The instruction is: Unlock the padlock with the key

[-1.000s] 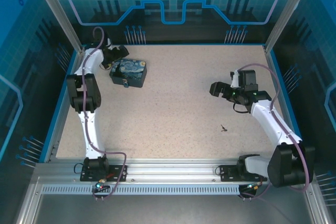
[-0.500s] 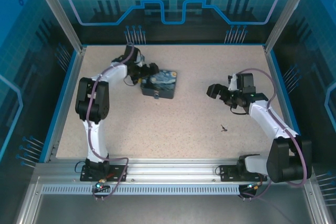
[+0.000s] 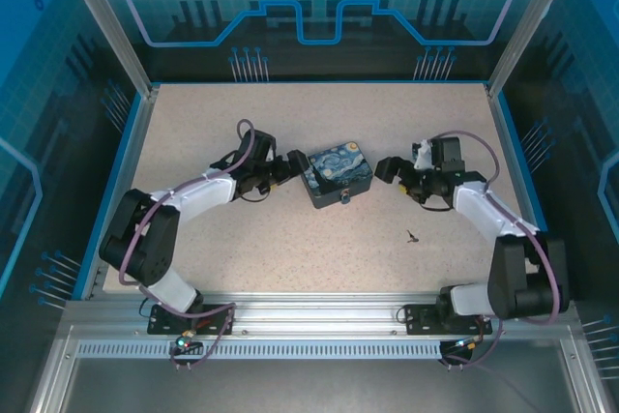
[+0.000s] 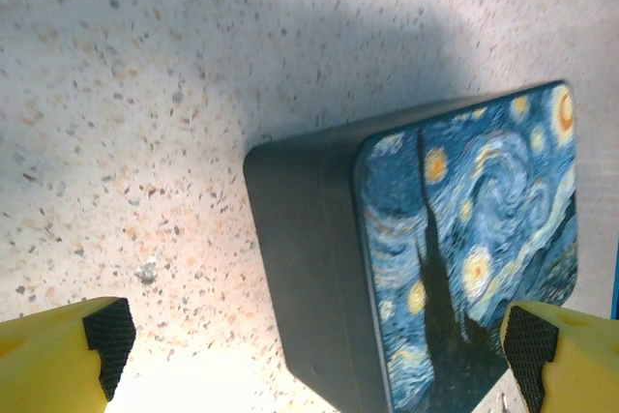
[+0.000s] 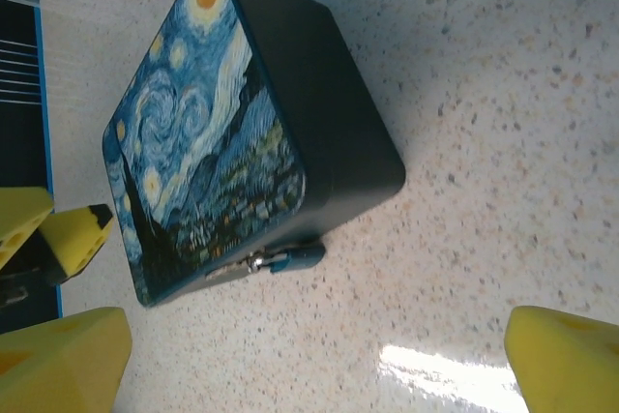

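We judge the task to be under way, with the box already moved to the middle and the unlocking left to do. The rectangular tin box painted with a blue-and-yellow swirling night sky [image 3: 337, 174] lies flat near the middle of the speckled beige tabletop [image 3: 290, 258]. A small silver-and-blue padlock [image 5: 283, 259] hangs at the clasp on its near side wall, and as far as we can see it is closed. The tiny thin dark metal key [image 3: 413, 236] lies loose on the tabletop, to the near right of the box and well apart from it, with nothing holding it. The left end effector [image 4: 319, 336] sits just beside the left end of the box. Its yellow fingers are spread wide, and the box lies ahead of the gap between them. We cannot tell whether either pad touches the wall. The right end effector [image 5: 319, 336] hangs near the right side of the box, also spread wide and carrying nothing. In its wrist view the padlock faces it across bare tabletop. In our judgement one arm has yet to steady the box, and the other must pick up the key, bring it to the padlock's keyway, insert it and turn it. The key is so slight that picking it off the flat surface looks to us like the hardest part.
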